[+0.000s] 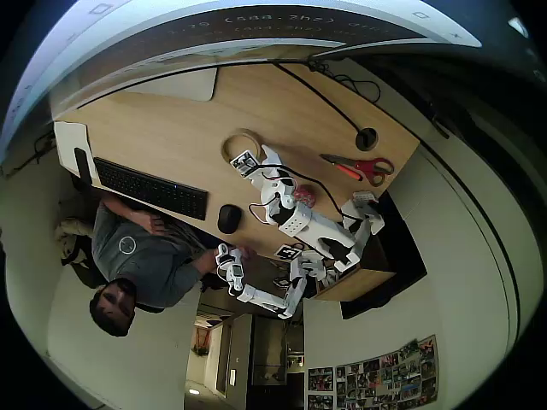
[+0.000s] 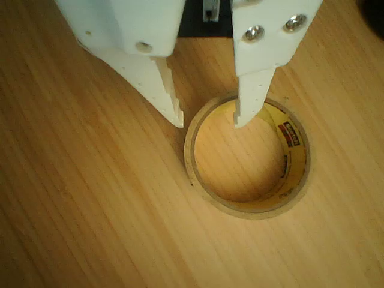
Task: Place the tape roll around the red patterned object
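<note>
Pale wood grain runs across the surface [image 2: 90, 210], which in the overhead view is a desk set in a room with cream walls and a strip of photos low on one wall. The tape roll [image 2: 247, 204] lies flat on the wood, its wide centre showing bare grain, with a printed label on its inner wall. In the wrist view the white tool [image 2: 207, 123] stands wide, straddling the upper left rim of the roll: one fingertip is outside the ring just beside it, the other is over the inside edge of the ring. Whether either tip touches the tape cannot be told. From overhead the roll [image 1: 232, 143] sits near the middle of the desk, partly under the arm's front end [image 1: 248, 162]. The red patterned object [image 1: 305, 196] lies to the right of it, close beside the arm. Red-handled scissors [image 1: 363, 166] lie farther right, and a keyboard [image 1: 152, 189] and mouse [image 1: 229, 219] sit along the lower edge.
</note>
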You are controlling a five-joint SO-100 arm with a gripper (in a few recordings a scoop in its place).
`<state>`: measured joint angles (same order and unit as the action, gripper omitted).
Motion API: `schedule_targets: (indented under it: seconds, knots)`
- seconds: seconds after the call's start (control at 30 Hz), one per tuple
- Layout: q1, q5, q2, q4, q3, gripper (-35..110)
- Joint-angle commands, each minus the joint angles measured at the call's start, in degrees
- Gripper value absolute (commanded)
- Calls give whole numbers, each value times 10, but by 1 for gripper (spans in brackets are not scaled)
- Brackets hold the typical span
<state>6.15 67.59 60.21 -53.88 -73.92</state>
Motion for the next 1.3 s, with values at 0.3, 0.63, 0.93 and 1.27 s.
schedule_targets:
  seconds: [0.3,0.63,0.93,1.27]
  knots:
    - [28,11,25,-28,4,21]
    - [14,-3,3,-19,4,21]
    - [-3,-15,-11,-23,18,12]
    - [-4,-13,-65,-88,123,0]
